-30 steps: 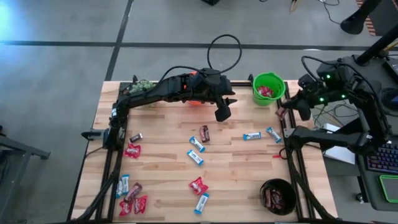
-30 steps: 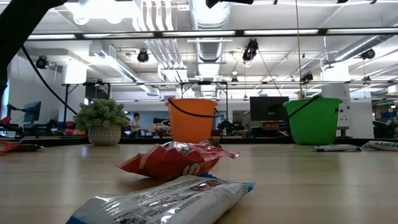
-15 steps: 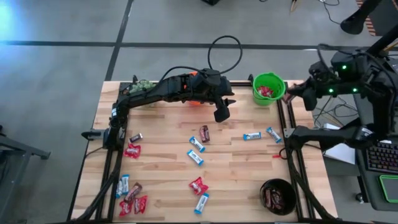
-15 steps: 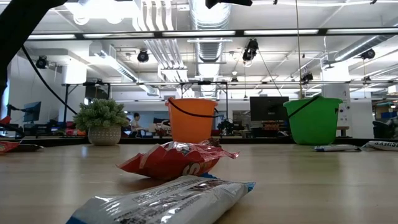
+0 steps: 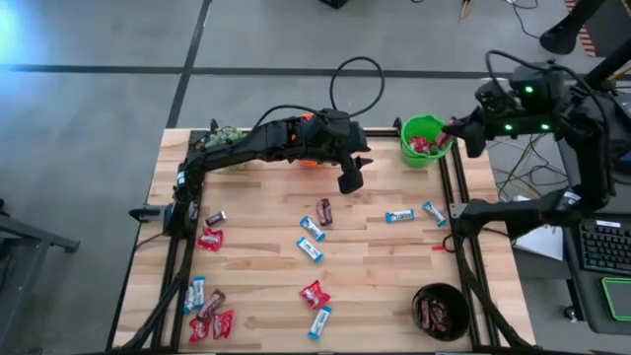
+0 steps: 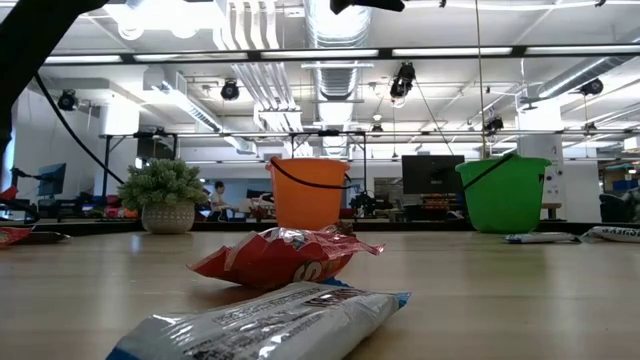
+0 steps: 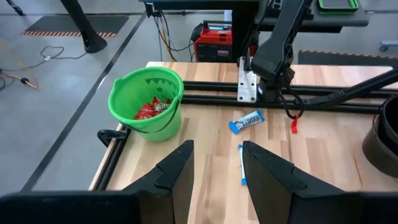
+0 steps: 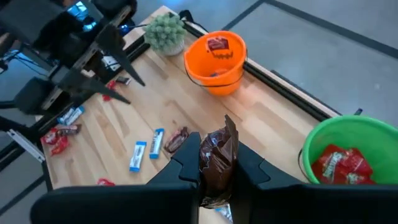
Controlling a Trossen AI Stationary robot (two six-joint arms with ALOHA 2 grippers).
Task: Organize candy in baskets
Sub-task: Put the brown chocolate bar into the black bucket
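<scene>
High view: left claw (image 5: 350,180) hangs over the back middle of the wooden surface (image 5: 256,256), fingers apart, nothing between them. Right claw (image 5: 452,131) sits high at the right edge, just beside the green basket (image 5: 426,139), which holds red candy. Black basket (image 5: 440,310) at the front right corner, dark bars inside. Loose candy scattered over the surface: a blue-and-white bar (image 5: 399,216) near the right rail, a red one (image 5: 315,294) front centre, a cluster at the front left (image 5: 209,314).

Low view: red wrapper (image 6: 280,256) and a silvery blue-and-white wrapper (image 6: 270,325) lie close to the lens. Orange basket (image 6: 309,192) and green basket stand upright at the far edge, a small plant (image 6: 165,193) to the side.

Left wrist view: fingers (image 7: 177,171) spread, empty; green basket with red candy ahead.

Right wrist view: claw clamped on a dark brown candy bar (image 8: 218,157), held over the right rim of the green basket.
</scene>
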